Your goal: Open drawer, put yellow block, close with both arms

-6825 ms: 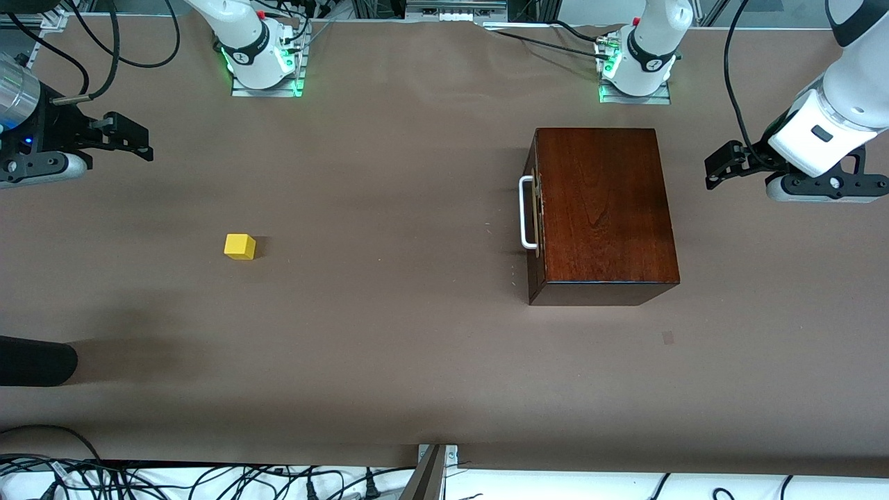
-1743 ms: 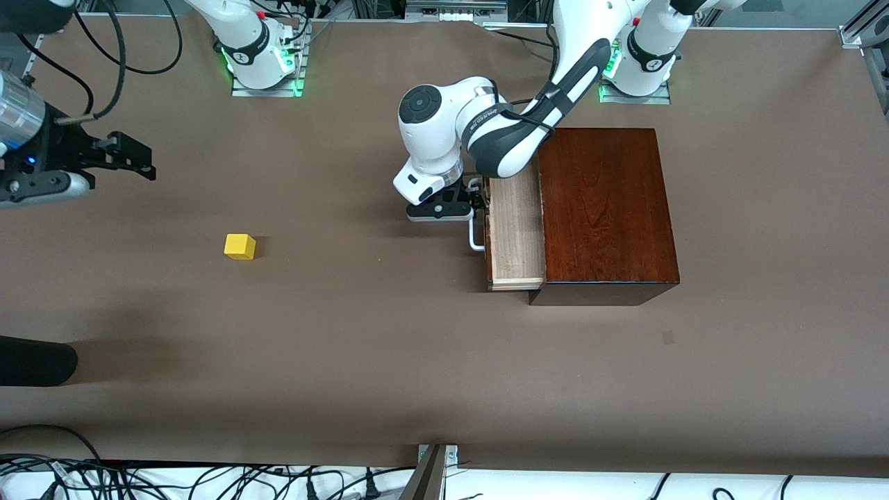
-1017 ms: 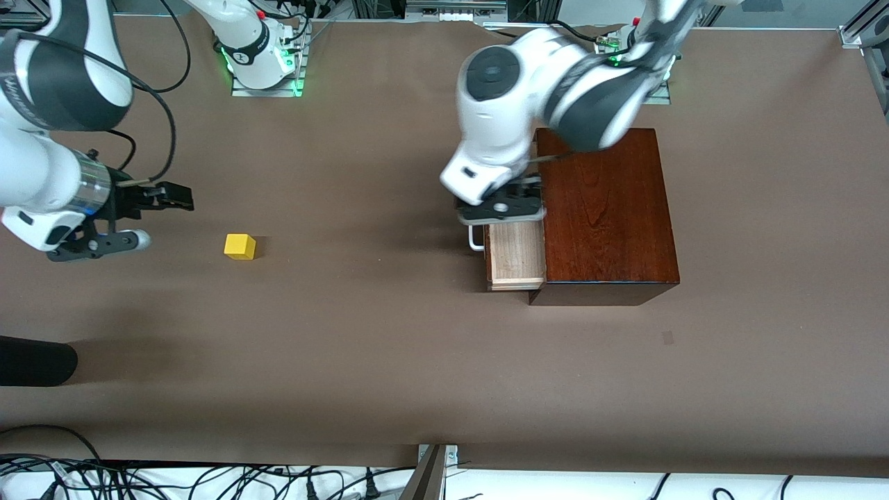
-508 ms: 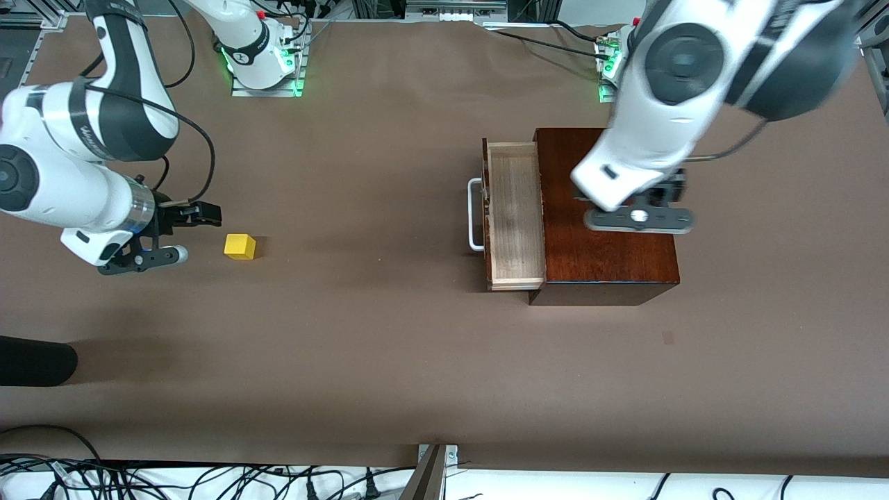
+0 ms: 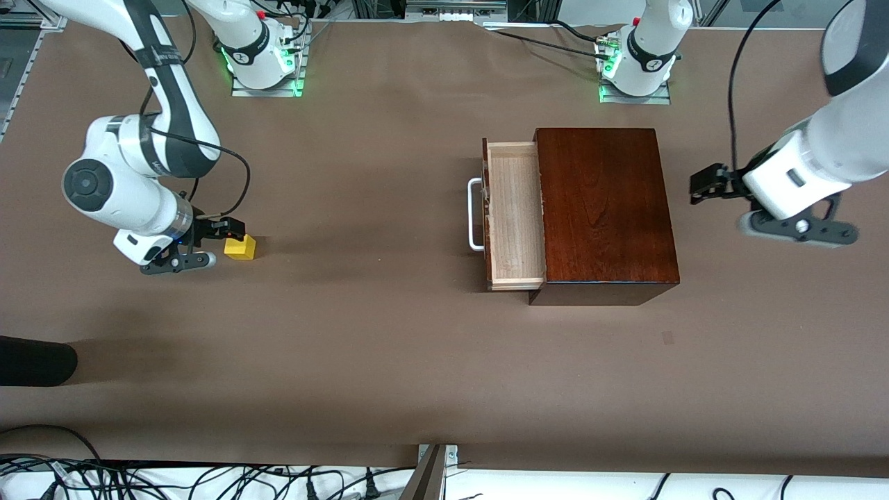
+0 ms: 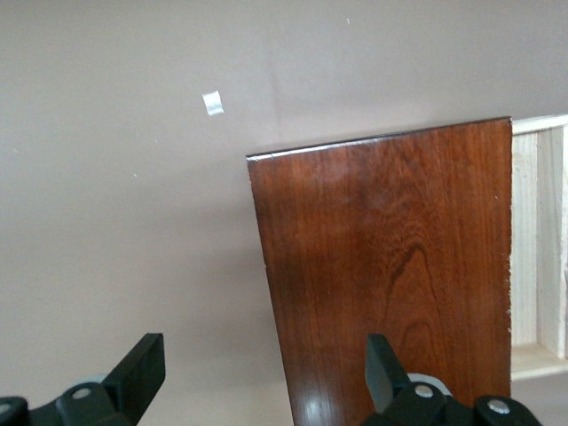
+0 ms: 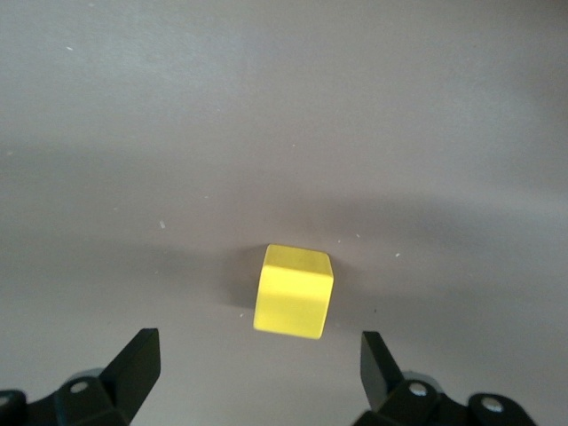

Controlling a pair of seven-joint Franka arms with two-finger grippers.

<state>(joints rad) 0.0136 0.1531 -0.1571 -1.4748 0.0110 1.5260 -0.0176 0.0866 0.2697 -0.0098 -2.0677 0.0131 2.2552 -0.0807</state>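
**Right fingers spread above the yellow block, drawer open**

The right gripper (image 5: 223,232) hangs just above the yellow block (image 5: 240,247), fingers (image 7: 135,359) spread wide, holding nothing. The block sits on the worktop (image 5: 389,347) toward the right arm's end. The left gripper (image 5: 705,186), fingers wide and empty, hovers beside the mahogany box (image 5: 603,208). The drawer (image 5: 514,215) stands pulled out.

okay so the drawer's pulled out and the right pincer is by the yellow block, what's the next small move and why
Probably lower the right pincer straight down around the small bright yellow cube and close on it. Its fingers stand open, and in the wrist view the cube sits between them, untouched on the brown table. The pale wooden drawer already stands open, and the left pincer waits over the table's left-arm end.
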